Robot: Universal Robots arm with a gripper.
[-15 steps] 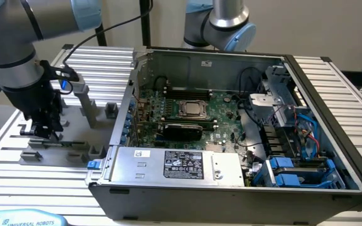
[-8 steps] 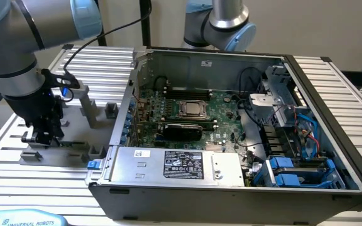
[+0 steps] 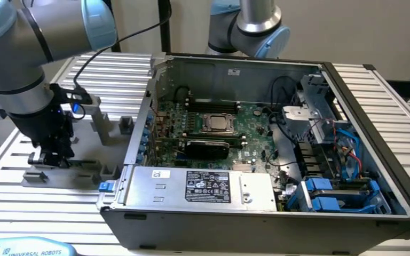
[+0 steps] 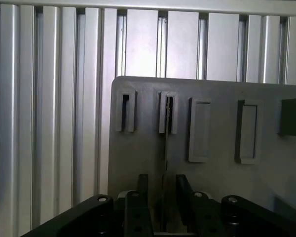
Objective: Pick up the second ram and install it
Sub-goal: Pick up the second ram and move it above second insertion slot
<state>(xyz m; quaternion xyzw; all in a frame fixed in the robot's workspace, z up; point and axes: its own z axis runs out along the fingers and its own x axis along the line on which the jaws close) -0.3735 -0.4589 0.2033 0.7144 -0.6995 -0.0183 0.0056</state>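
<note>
**Second ram not yet lifted**

Gripper (image 3: 48, 159) down over the grey holder (image 3: 55, 178) on the slatted worktop (image 3: 112, 69), just outside the open computer case (image 3: 262, 224), by the case wall on the exterior view's left. Fingers (image 4: 142, 197) spread, straddling the second ram (image 4: 166, 143), which stands on edge in a holder slot. No pinch visible. Judged early: nothing installed from this stick, with grasp, lift and seating all outstanding.
</note>
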